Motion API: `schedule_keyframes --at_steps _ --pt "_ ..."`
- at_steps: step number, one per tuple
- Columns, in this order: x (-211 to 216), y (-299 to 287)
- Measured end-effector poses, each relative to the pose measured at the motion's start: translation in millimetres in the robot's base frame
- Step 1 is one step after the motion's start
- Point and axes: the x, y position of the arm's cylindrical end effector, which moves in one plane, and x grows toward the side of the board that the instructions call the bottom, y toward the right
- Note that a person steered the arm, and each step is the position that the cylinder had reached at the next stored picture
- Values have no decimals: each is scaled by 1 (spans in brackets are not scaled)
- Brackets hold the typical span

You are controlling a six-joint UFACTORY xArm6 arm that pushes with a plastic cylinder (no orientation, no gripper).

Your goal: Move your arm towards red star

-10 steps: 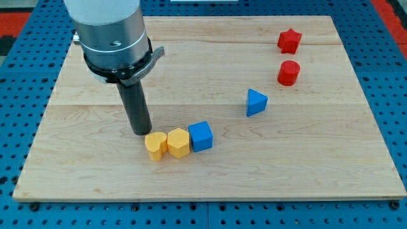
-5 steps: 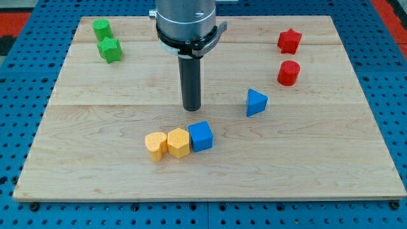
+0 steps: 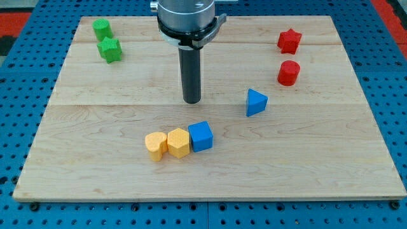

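Note:
The red star (image 3: 289, 41) lies near the view's top right on the wooden board (image 3: 95, 159). My tip (image 3: 192, 101) rests on the board near the middle, far to the left of and below the star. A red cylinder (image 3: 288, 72) stands just below the star. A blue triangular block (image 3: 255, 102) lies to the right of my tip.
A blue cube (image 3: 201, 136), a yellow hexagonal block (image 3: 179, 142) and a yellow heart-like block (image 3: 156, 145) sit in a row below my tip. Two green blocks (image 3: 101, 28) (image 3: 110, 49) lie at the top left.
My tip swept right and up from beside the yellow blocks to the board's middle, then edged slightly further up. No block moved.

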Motion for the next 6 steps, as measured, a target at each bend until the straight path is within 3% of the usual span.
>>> schedule_keyframes --at_steps 1,3,4,6 --pt "15 25" --pt "66 135" --pt "35 223" --pt "-109 264"
